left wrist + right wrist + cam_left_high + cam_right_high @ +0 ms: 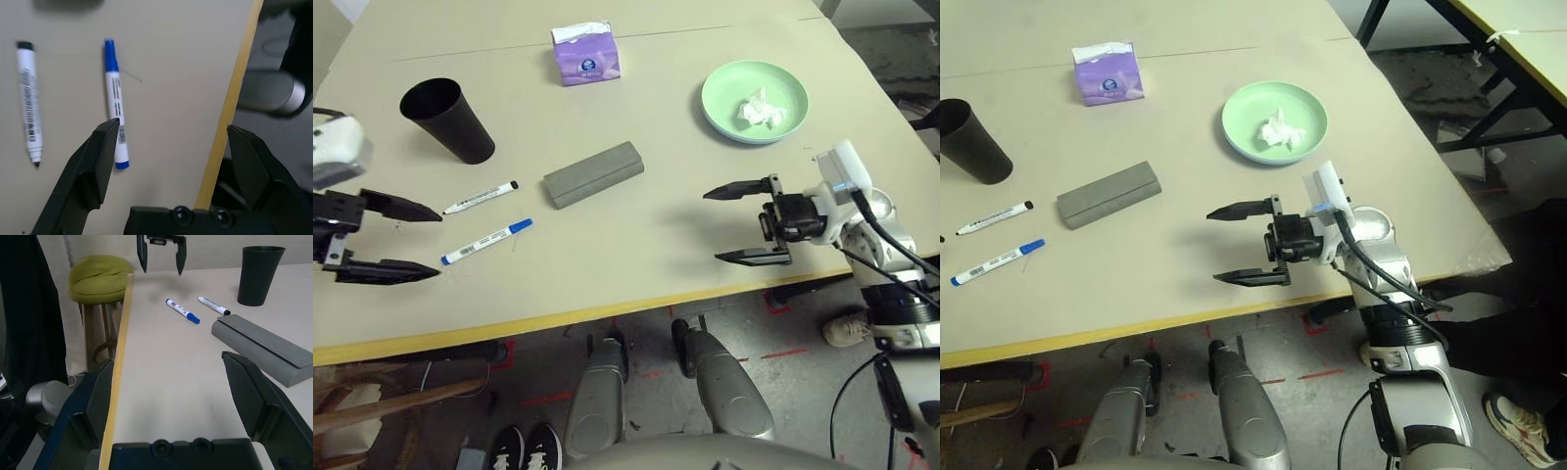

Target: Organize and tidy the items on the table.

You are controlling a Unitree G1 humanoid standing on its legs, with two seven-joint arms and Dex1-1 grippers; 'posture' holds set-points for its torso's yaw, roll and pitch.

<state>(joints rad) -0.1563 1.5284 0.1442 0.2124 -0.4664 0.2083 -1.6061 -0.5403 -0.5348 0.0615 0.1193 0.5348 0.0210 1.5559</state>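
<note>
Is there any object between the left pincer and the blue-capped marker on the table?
No. The left pincer is open, and only bare table separates it from the blue-capped marker. The black-capped marker lies beside that path.

The table (636,264) is seen as a smooth, matt beige surface. A matt, slightly grainy finish is shown by the grey glasses case (593,174). The black cup (447,119) and both markers (485,240) look like plastic (the cup faintly sheened). The green plate (755,101) appears glossy, the tissue (761,110) in it crumpled paper. The purple tissue box (585,54) is wrapped in shiny film.
</note>
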